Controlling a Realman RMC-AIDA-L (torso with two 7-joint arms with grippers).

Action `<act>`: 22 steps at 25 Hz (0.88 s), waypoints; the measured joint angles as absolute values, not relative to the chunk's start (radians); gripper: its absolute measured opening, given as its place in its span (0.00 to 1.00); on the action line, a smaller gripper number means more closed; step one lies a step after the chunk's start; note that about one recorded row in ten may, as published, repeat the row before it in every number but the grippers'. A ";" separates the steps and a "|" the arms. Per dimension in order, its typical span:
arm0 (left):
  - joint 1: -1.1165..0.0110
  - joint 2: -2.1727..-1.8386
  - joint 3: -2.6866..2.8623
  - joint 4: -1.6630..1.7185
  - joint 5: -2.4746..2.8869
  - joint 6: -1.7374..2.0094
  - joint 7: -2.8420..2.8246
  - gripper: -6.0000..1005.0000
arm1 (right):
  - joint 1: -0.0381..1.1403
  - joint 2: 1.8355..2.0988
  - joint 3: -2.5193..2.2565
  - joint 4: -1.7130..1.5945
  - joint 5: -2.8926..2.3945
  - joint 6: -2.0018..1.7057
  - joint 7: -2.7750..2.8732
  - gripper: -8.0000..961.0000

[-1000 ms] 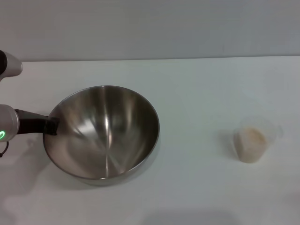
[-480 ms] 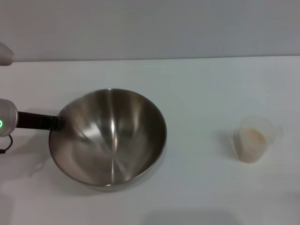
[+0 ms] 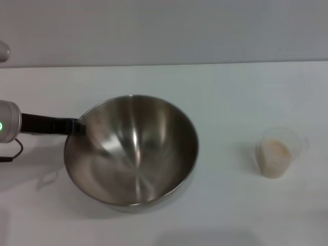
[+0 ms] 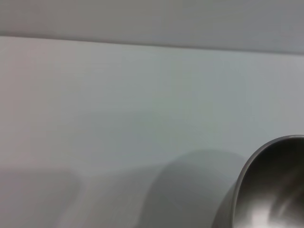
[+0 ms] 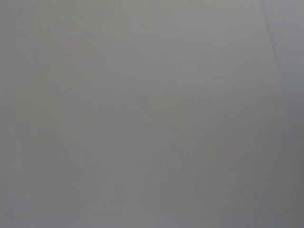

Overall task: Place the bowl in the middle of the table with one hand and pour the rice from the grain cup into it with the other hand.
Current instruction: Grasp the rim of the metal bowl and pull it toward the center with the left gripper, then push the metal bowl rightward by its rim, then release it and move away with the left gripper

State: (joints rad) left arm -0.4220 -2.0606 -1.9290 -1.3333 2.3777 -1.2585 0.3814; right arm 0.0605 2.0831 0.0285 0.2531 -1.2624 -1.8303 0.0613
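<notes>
The large steel bowl (image 3: 132,149) sits left of the middle of the white table (image 3: 225,92), tilted a little. My left gripper (image 3: 78,126) reaches in from the left edge and is shut on the bowl's left rim. Part of the bowl's rim also shows in the left wrist view (image 4: 270,190). The clear grain cup (image 3: 277,151) stands upright at the right side of the table with the pale rice (image 3: 277,152) inside it. My right gripper is out of view; its wrist view shows only plain grey.
A grey wall (image 3: 164,31) runs behind the table's far edge. Bare tabletop lies between the bowl and the cup, and in front of both.
My left gripper has pushed the bowl to the right, toward the table's middle. The cup has not moved.
</notes>
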 joint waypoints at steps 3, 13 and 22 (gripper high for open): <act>-0.438 -2.060 -2.001 -1.276 2.262 -1.288 0.462 0.05 | 0.062 2.083 0.027 0.253 -1.262 -1.828 0.061 0.88; -0.433 -2.068 -1.941 -1.273 2.227 -1.258 0.471 0.06 | 0.063 2.083 0.028 0.253 -1.262 -1.824 0.061 0.88; -0.439 -2.069 -1.774 -1.273 2.233 -1.137 0.400 0.07 | 0.063 2.083 0.028 0.253 -1.262 -1.821 0.061 0.88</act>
